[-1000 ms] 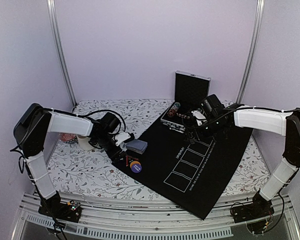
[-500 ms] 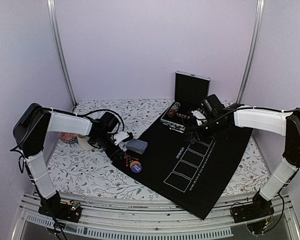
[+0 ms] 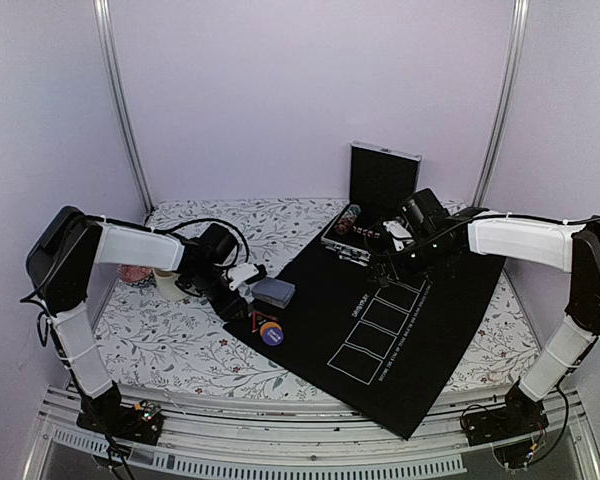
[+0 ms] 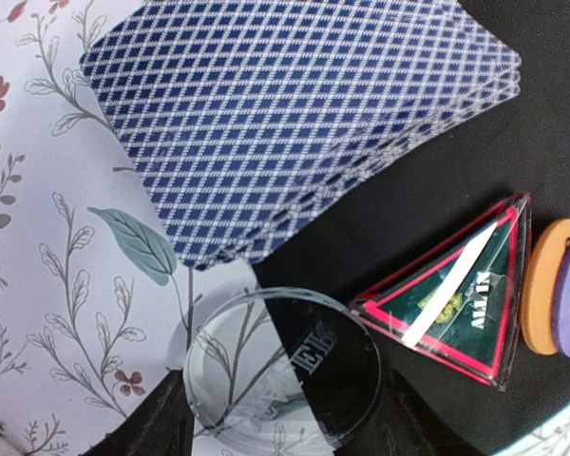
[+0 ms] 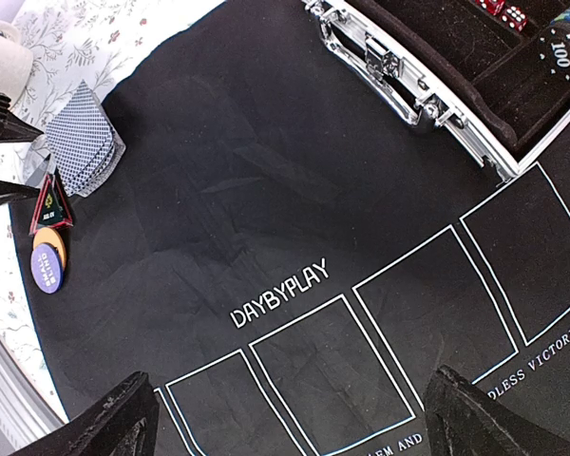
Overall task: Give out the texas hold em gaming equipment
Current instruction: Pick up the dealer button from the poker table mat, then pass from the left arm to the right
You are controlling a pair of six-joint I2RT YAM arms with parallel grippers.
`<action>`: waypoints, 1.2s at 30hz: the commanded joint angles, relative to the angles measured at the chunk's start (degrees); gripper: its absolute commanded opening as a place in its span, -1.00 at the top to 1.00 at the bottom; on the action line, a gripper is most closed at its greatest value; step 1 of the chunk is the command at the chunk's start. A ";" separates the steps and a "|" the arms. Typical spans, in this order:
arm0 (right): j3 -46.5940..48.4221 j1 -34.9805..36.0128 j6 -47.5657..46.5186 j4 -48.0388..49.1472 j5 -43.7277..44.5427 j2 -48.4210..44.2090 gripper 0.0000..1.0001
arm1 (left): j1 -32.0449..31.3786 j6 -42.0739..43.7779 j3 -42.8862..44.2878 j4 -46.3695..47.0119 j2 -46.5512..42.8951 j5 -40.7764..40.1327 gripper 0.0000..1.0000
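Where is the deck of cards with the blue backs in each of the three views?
Top external: the deck lies left of centre, at the black mat's left corner.
Left wrist: the deck fills the upper half.
Right wrist: the deck is at the far left.
Shared landmark: the red-edged triangle beside it.

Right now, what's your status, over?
Left gripper straddling clear disc, grip unclear. Right gripper open, empty, over mat. Triangle marker crowds the disc; cards just beyond.

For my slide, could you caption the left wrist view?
Left gripper straddles a clear disc beside the card deck.
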 commanded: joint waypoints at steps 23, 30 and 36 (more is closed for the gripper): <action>1.42 -0.27 1.96 -0.10 -5.20 -2.75 -0.98 | 0.01 1.40 0.05 -6.44 -11.12 -1.60 0.21; 2.96 -0.12 6.39 5.55 -16.42 -5.99 -0.99 | -5.24 5.26 2.80 -7.07 -19.61 0.37 0.21; 0.95 3.38 16.55 20.51 -28.74 -5.70 -0.83 | -13.46 8.08 7.46 -4.85 -22.35 -0.81 0.20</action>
